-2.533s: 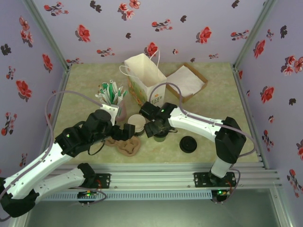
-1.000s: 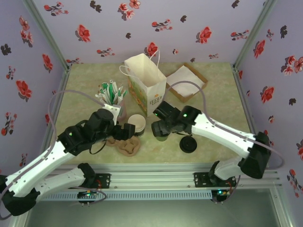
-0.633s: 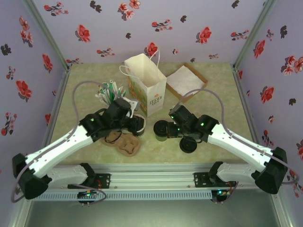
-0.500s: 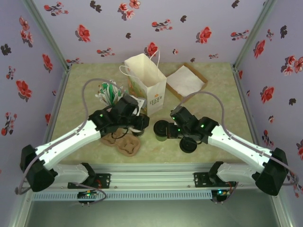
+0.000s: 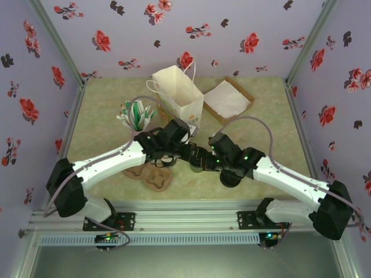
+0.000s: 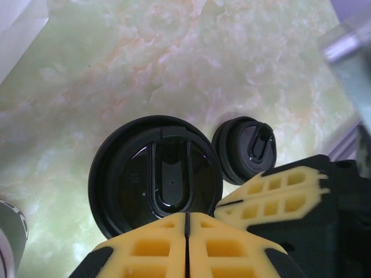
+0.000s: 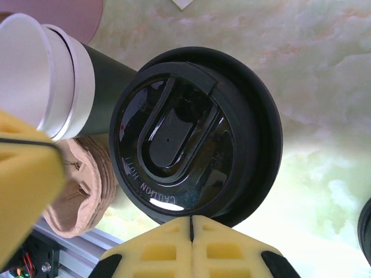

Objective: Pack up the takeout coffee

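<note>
Two claws meet at the takeout coffee point(image 7: 191, 133), its black lid sitting just ahead of both sets of fingertips. The left gripper point(image 6: 186, 217) and the right gripper point(image 7: 191, 223) each have their yellow pads pressed flat together, with nothing visible between them. A second black lid point(image 6: 244, 149) lies beyond the left gripper's tips, off to their right. An open paper cup point(image 7: 40, 75) and pulp carriers point(image 7: 81, 202) sit off the right gripper's left side in its wrist view.

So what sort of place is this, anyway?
Probably a mock coffee-shop counter inside a robot test booth: a paper carry bag, a cup of stirrers and pulp cup carriers sit on a marble-look table, boxed in by flowered walls.
</note>
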Controlling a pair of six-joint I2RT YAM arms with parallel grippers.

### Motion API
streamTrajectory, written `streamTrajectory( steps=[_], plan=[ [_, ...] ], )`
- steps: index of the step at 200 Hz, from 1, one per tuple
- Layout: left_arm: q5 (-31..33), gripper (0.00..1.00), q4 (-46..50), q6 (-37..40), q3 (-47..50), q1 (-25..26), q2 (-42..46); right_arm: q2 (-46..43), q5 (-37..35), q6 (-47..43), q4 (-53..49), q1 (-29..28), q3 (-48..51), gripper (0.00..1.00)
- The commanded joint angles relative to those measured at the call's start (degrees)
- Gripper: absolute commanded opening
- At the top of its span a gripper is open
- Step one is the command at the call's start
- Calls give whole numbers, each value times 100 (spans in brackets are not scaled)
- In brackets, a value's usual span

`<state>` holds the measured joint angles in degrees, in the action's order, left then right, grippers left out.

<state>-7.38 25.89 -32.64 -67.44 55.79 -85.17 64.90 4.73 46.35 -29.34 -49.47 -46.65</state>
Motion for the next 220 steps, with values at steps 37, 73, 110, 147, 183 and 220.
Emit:
streamTrajectory(
  steps=[37, 73, 110, 147, 183, 220],
  plan=[
    [-28, 5, -302, 38, -75, 55, -427, 40, -173, 163, 208, 43, 365, 0],
    [-35, 4, -404, -49, 155, 72, -378, 58, -174, 190, 232, 48, 472, 0],
    [-27, 3, -471, -119, 319, 81, -328, 34, -128, 177, 169, 52, 357, 0],
    [58, 3, -419, -106, 271, 72, -172, -563, -244, 309, 338, 43, 358, 2],
    [68, 4, -381, -99, 214, 77, -171, -851, -164, 764, 971, 43, 745, 3],
    [77, 4, -344, -119, 239, 73, -130, -698, 1, 1099, 1506, 43, 1039, 0]
  ],
)
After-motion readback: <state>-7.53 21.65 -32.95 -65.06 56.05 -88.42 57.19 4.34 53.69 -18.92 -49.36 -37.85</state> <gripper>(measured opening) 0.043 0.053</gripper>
